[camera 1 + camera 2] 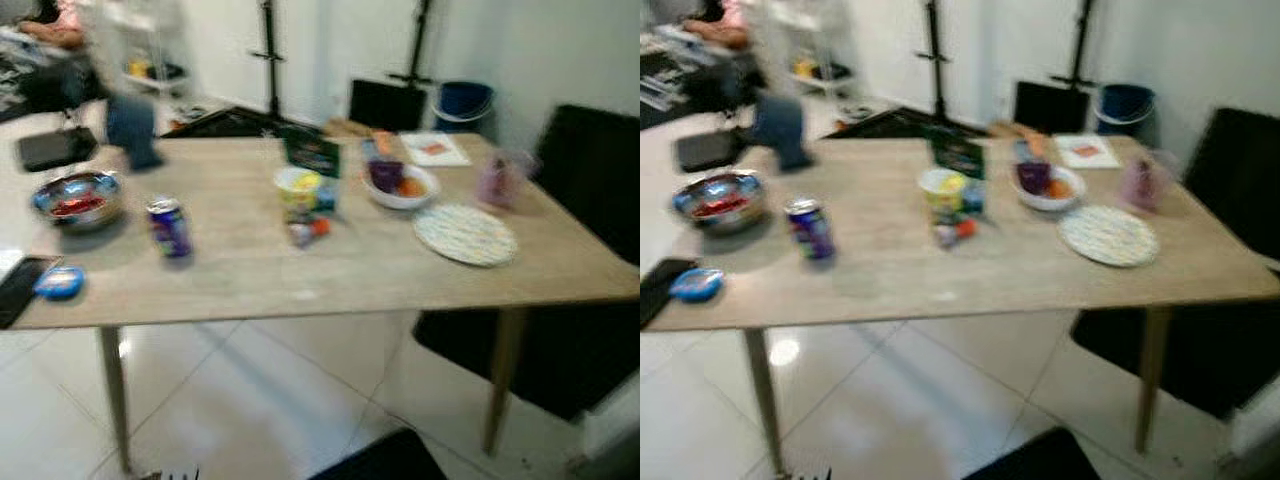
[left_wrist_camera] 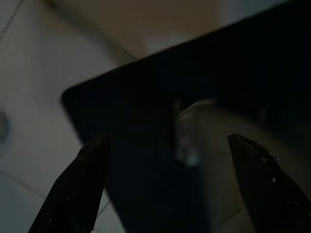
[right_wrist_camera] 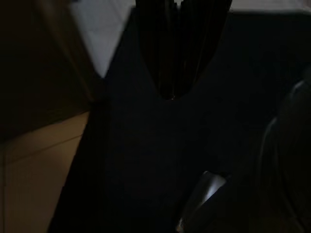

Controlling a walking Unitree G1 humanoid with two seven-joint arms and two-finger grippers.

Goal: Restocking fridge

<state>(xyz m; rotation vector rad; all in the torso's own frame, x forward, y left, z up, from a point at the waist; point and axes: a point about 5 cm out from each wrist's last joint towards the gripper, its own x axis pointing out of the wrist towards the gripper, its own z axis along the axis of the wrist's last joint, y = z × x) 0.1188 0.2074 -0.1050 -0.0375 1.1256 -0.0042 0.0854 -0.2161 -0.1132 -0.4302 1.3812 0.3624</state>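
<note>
blurry wooden table [image 1: 400,270] with soda can [image 1: 170,228] near its left front, metal bowl [image 1: 78,200] beside it, yellow tub [image 1: 300,188] mid-table, left gripper [image 2: 170,187] fingers spread wide, right gripper [image 3: 180,48] can't tell

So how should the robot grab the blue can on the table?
Probably around the middle of the can, fingers on either side of its round wall. It stands upright near the table's front edge with open space around it, so coming from the front, level with the tabletop, looks easiest. The metal bowl sits to its left, apart.
</note>
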